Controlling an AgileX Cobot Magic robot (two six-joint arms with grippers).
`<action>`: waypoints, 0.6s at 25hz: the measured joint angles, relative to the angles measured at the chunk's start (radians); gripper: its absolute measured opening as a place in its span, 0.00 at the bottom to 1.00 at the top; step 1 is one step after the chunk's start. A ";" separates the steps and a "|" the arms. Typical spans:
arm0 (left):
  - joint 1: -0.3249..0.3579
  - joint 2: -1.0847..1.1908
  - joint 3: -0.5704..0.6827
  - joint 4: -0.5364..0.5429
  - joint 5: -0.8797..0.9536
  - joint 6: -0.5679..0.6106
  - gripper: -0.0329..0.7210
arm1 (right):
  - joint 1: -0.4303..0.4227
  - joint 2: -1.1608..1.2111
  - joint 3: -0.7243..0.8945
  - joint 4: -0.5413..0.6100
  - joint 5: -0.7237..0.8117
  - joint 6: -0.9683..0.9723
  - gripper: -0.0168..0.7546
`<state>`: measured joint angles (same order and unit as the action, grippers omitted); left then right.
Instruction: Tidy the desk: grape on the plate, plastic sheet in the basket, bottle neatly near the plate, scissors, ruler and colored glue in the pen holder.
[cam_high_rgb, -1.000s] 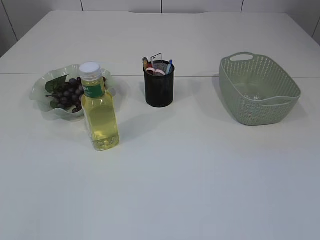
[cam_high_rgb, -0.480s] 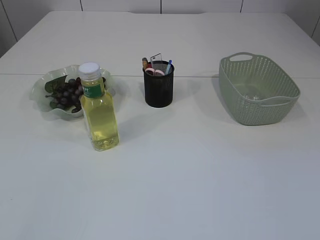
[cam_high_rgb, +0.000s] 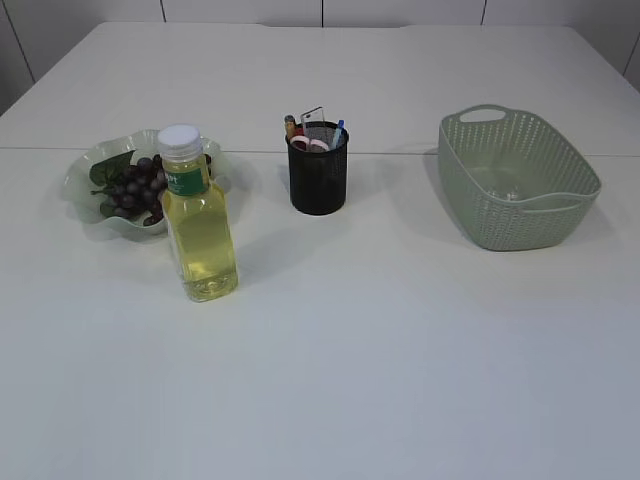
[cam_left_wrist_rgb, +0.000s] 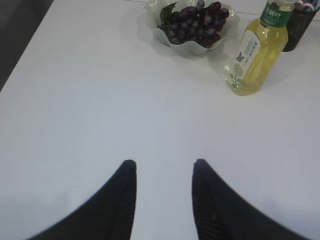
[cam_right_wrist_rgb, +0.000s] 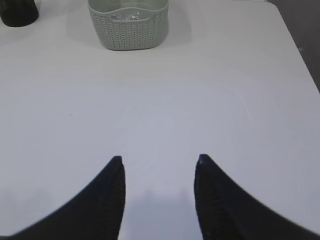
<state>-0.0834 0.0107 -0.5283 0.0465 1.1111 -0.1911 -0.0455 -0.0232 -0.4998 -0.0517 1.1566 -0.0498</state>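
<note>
Exterior view: one bottle (cam_high_rgb: 199, 226) upright just near-right of one plate (cam_high_rgb: 82, 180) holding grapes (cam_high_rgb: 136, 187); one pen holder (cam_high_rgb: 318, 173) centre, one basket (cam_high_rgb: 516, 178) far right. Left gripper (cam_left_wrist_rgb: 164, 167) and right gripper (cam_right_wrist_rgb: 158, 161) both parted, empty, over bare table (cam_high_rgb: 400, 350).

Yellow bottle (cam_high_rgb: 200, 235), purple grapes (cam_high_rgb: 133, 185), black holder (cam_high_rgb: 318, 180), green basket (cam_high_rgb: 520, 215).

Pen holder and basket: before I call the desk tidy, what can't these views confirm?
- Pen holder, exterior view: only the tops show above the rim; scissors and ruler can be told apart, but the glue can't.
- Pen holder, wrist views: cut off by the frame edge.
- Basket: something clear and glinting inside; wall and glare obscure whether it's the plastic sheet.
</note>
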 joint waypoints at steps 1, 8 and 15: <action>0.006 0.000 0.000 0.000 0.000 0.000 0.41 | -0.004 0.000 0.000 0.000 0.000 0.000 0.50; 0.011 0.000 0.000 0.000 0.000 0.000 0.39 | -0.006 0.000 0.000 0.000 0.000 0.000 0.50; 0.011 0.000 0.000 -0.006 0.000 0.026 0.39 | -0.006 0.000 0.000 0.000 0.000 -0.005 0.49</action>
<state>-0.0720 0.0107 -0.5283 0.0400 1.1111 -0.1654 -0.0515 -0.0232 -0.4998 -0.0517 1.1566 -0.0548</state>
